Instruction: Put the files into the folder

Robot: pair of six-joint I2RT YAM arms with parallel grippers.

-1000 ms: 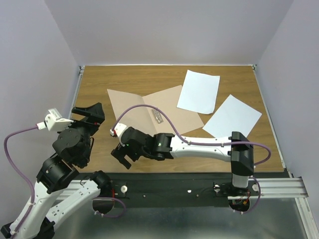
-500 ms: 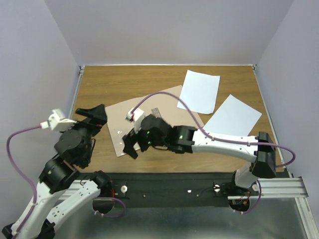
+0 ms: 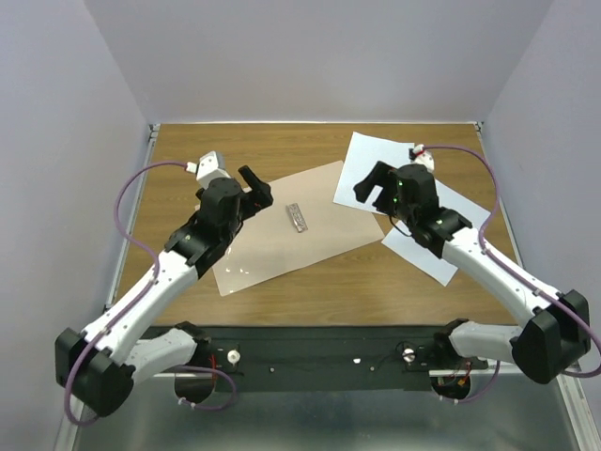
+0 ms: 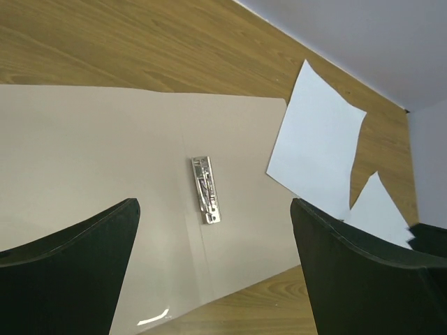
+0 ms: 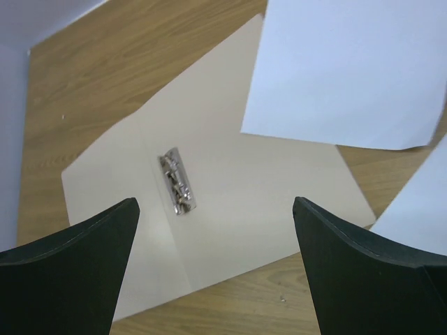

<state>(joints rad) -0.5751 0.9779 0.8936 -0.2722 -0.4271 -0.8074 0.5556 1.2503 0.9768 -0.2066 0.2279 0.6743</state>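
While the wooden table (image 3: 188, 150) is only partly seen under the 2 arms, the folder (image 3: 282, 249) lies open and flat at its middle, with its left part hidden by the left arm. Both files lie outside it, to the right. The far sheet (image 3: 376, 155) laps 1 corner over the folder's right edge, and the near sheet (image 3: 462, 211) is crossed by the right arm. The left gripper (image 3: 255, 186) hangs above the folder and the right gripper (image 3: 371, 183) above the far sheet, both with jaws wide apart and holding nothing. A small metal clip (image 3: 298, 217) sits on the fold. The clear leaf is hard to make out.
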